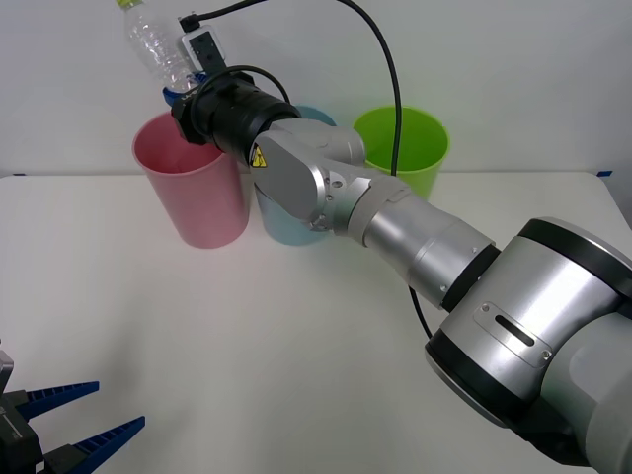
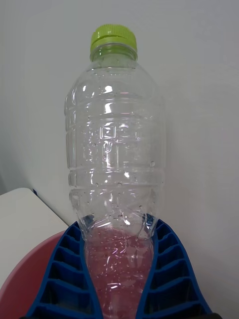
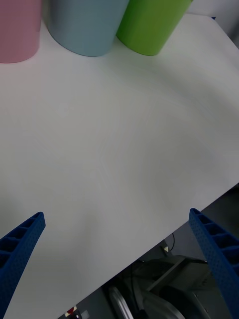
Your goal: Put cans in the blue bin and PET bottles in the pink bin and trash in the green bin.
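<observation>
My right gripper [image 1: 183, 91] is shut on the clear PET bottle [image 1: 156, 44] with the yellow-green cap, holding it tilted above the rim of the pink bin [image 1: 193, 193]. In the right wrist view the blue fingers [image 2: 62, 271] clamp the lower part of the PET bottle [image 2: 113, 149], with the pink bin's rim [image 2: 20, 279] below. The blue bin [image 1: 286, 222] stands behind my right arm, largely hidden, and the green bin [image 1: 405, 148] is to its right. My left gripper [image 1: 94, 415] rests open at the near left corner of the table.
The three bins stand in a row at the back of the white table [image 1: 247, 336]. The left wrist view shows the pink bin [image 3: 17, 30], blue bin [image 3: 84, 25] and green bin [image 3: 149, 25] and the table's edge [image 3: 164, 239].
</observation>
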Controlling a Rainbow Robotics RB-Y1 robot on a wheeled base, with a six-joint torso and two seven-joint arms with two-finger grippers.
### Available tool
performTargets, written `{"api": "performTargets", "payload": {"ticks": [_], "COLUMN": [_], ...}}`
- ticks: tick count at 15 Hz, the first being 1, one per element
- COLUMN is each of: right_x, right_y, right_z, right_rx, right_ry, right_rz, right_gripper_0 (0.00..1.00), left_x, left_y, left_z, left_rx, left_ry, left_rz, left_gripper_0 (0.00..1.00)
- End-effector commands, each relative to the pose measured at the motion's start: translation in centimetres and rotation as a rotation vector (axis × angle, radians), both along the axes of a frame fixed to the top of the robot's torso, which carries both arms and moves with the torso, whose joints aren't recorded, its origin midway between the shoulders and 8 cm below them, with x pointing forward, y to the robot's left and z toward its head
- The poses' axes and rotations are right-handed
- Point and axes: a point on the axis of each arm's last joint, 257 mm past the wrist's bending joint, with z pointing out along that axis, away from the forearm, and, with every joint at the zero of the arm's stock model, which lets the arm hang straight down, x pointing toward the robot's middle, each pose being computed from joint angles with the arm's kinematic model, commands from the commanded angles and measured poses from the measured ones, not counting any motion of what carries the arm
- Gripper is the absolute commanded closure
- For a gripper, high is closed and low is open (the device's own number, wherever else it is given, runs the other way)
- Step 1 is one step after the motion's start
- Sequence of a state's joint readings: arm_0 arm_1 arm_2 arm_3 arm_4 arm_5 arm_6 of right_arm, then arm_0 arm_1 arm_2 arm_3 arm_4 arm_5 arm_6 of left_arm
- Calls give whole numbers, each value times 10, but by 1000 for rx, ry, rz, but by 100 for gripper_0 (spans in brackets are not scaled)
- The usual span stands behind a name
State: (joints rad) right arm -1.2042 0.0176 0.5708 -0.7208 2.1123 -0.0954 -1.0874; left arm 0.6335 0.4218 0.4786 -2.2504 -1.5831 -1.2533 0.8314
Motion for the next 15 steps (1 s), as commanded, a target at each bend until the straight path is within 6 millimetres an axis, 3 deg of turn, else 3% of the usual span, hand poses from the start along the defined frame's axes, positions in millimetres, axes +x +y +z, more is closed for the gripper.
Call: {"api": "performTargets", "payload": {"ticks": [1, 8, 13, 15], "right_x": [-6, -8, -11, -5], "right_y": [6, 9, 16, 13], "right_z": [-8, -9, 18, 20], "right_rx": [-11, -17, 17, 6], "right_ry": [11, 10, -10, -13], "right_rz": [16, 24, 38, 24], "right_gripper_0": [100, 100, 100, 100], "left_x": [0, 0, 0, 0], "left_y": [0, 0, 0, 0], "left_z": [0, 0, 0, 0], "left_rx": [0, 0, 0, 0], "left_ry": [0, 0, 0, 0], "left_rz": [0, 0, 0, 0], "left_gripper_0": [0, 0, 0, 0]}}
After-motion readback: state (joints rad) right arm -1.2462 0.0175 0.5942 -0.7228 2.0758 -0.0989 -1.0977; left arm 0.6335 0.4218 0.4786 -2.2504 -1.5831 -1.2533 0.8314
